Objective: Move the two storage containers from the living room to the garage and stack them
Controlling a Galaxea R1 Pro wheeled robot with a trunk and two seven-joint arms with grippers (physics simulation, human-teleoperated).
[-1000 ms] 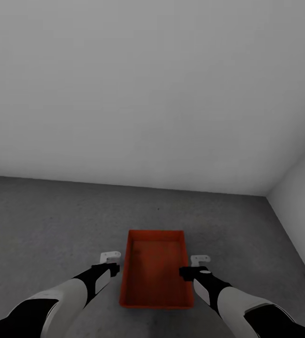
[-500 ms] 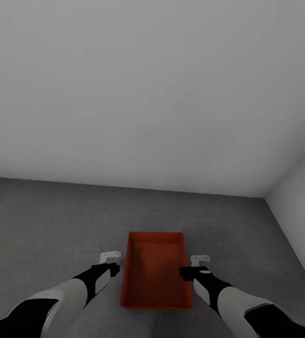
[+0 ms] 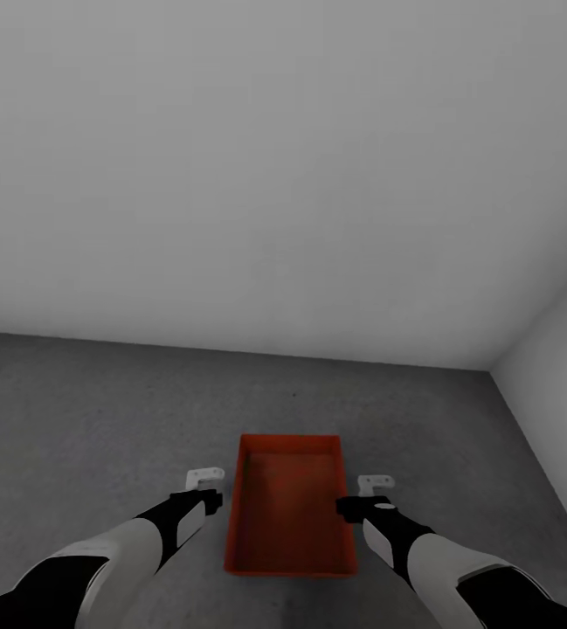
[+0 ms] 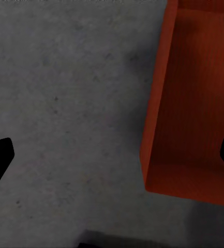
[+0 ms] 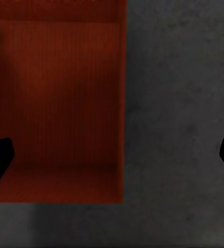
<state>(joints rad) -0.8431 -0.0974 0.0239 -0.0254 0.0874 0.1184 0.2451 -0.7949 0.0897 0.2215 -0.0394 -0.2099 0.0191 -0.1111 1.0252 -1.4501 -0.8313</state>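
One orange-red storage container [image 3: 290, 511] rests lidless on the dark grey concrete floor [image 3: 91, 419] of the garage, its long side running away from me. My left gripper [image 3: 204, 479] hovers open just beside its left wall, and my right gripper [image 3: 375, 482] hovers open beside its right wall. The left wrist view has the container [image 4: 194, 103] beside the left gripper [image 4: 114, 155], whose dark fingertips stand far apart. In the right wrist view the container [image 5: 55, 103] lies under the wide-open right gripper [image 5: 112, 155]. I cannot make out a second container.
A plain pale grey wall [image 3: 274, 175] rises close behind the bin. A second wall [image 3: 563, 376] meets it at the right, forming a corner. Bare concrete stretches away to the left of the bin.
The whole picture has shifted very slightly, so the camera moved a little. The bin and both open grippers keep their places relative to each other.
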